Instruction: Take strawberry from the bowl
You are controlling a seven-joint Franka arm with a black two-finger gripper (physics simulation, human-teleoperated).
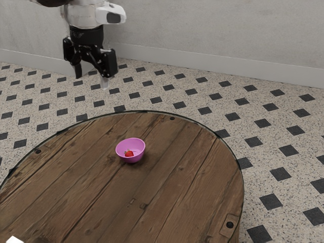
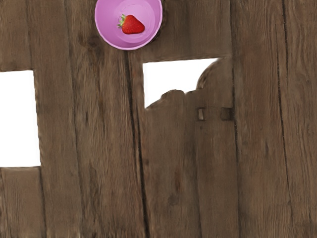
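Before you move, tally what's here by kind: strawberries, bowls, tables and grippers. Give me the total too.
Strawberries: 1, the red strawberry
Bowls: 1, the pink bowl around the strawberry
Tables: 1, the round wooden table under the bowl
Grippers: 1, my black gripper, fingers apart
Total: 4

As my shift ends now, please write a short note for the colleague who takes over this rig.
Gripper: open and empty, raised, well above the table.
Strawberry: inside the pink bowl, which stands upright on the table.
Done: nothing of the task yet; the strawberry is not grasped.
Left: move over the bowl, lower, grip the strawberry, lift it out.
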